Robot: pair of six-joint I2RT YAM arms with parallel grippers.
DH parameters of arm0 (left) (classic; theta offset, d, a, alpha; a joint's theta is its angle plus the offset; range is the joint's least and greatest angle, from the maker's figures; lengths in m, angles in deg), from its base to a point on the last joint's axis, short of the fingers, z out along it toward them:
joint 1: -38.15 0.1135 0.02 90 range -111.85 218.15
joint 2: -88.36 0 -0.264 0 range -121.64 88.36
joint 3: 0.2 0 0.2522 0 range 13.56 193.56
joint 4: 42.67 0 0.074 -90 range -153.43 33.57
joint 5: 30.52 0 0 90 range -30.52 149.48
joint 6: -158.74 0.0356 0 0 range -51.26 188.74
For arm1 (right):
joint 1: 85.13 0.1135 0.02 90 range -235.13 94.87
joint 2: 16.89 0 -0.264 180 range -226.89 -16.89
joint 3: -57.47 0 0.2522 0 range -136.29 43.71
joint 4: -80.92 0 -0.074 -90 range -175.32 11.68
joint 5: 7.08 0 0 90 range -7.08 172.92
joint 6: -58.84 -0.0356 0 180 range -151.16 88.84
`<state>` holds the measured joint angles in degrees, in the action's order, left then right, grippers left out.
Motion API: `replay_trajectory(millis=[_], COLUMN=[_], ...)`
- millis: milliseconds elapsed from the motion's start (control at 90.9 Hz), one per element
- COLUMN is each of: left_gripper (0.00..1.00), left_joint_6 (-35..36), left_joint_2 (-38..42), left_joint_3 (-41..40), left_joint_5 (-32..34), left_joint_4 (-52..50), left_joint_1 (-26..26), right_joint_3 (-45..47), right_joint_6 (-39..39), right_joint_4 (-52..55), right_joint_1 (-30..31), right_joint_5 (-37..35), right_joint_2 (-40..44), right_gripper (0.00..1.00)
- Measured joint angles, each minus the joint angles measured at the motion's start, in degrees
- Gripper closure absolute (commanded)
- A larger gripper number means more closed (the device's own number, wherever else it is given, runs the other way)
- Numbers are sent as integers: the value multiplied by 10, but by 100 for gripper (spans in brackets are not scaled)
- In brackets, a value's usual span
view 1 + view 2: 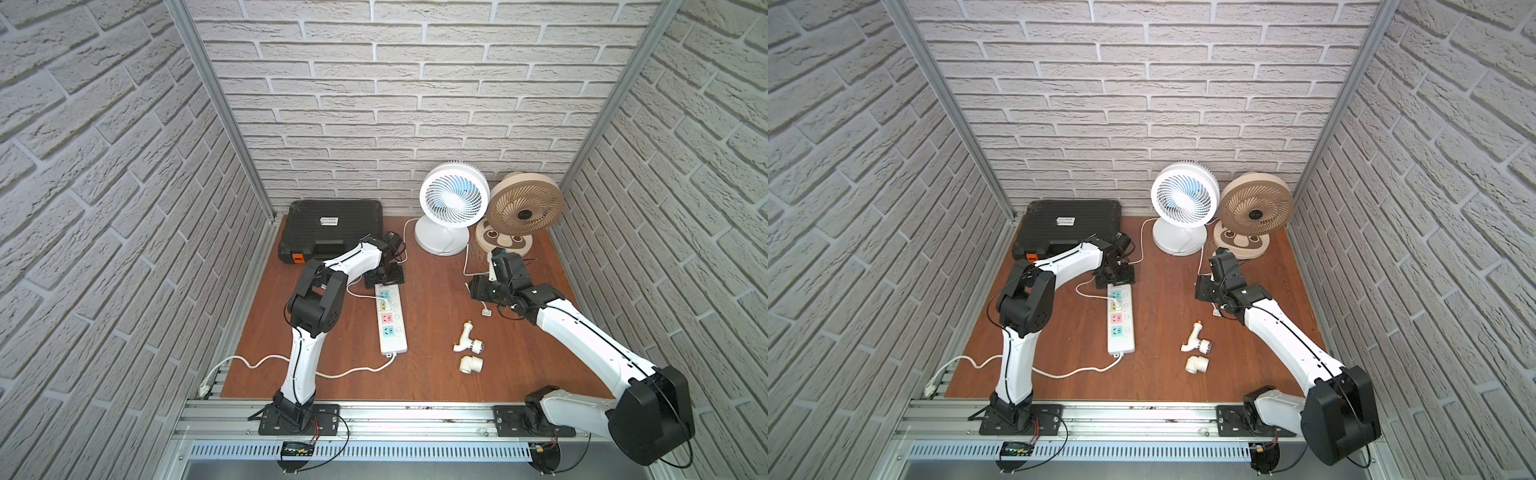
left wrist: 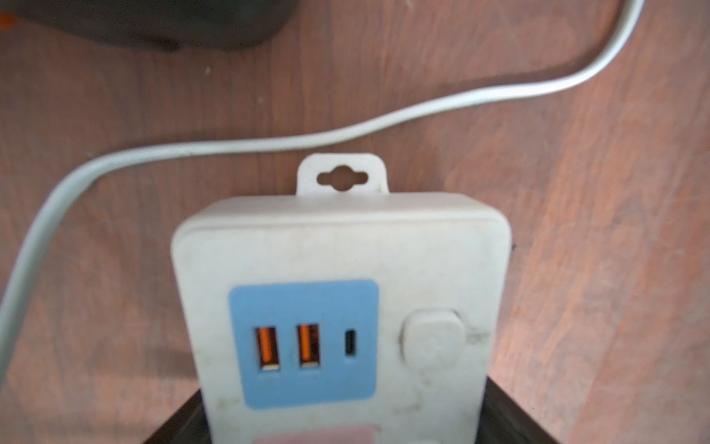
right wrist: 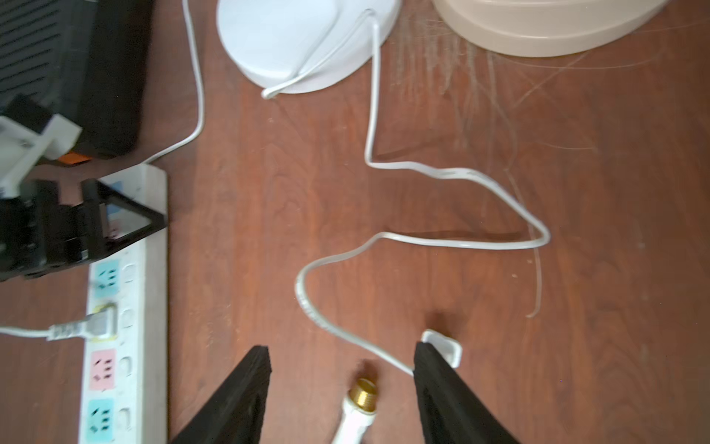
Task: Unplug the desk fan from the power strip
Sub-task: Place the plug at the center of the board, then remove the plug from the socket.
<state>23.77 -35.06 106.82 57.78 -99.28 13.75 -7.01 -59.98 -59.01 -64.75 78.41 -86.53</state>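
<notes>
The strip [image 1: 390, 318] lies flat on the wooden table [image 1: 436, 374], left of centre, its long side running from the front toward the back wall. The left gripper [image 1: 384, 276] sits at its far end, a black finger [image 2: 511, 419] on each side of the white body, touching it or very close; whether it clamps the strip cannot be told. The right gripper [image 3: 342, 365] hangs well apart, over the right part of the table, jaws spread and empty. A loose white plug [image 3: 442, 346] lies on the wood beside one finger, its thin cord running back to the white fan [image 1: 451, 208]. The strip is a long white bar with blue, yellow and pink sockets, a blue USB panel [image 2: 305, 342] with a button beside it at the far end, and another plug [image 3: 102, 323] seated in its yellow socket.
</notes>
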Motion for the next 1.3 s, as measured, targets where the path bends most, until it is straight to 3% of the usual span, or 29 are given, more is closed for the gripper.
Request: replay_trajectory(millis=[275, 550, 957, 1298], left_gripper=[100, 100, 100, 100], left_joint_6=[0, -1, -2, -3], left_joint_2=[0, 0, -2, -7], left_joint_3=[0, 0, 3, 11], left_joint_5=[-1, -7, -15, -34], left_joint_4=[0, 0, -4, -13], left_joint_1=[0, 4, 10, 19], right_joint_3=[8, -10, -109, -170], right_joint_6=[-34, -40, -36, -31], right_joint_4=[-74, -143, -195, -197], right_joint_1=[131, 228, 298, 313], right_joint_5=[-7, -22, -38, -61], right_joint_2=[-26, -144, -294, -367], right_gripper=[39, 40, 43, 51])
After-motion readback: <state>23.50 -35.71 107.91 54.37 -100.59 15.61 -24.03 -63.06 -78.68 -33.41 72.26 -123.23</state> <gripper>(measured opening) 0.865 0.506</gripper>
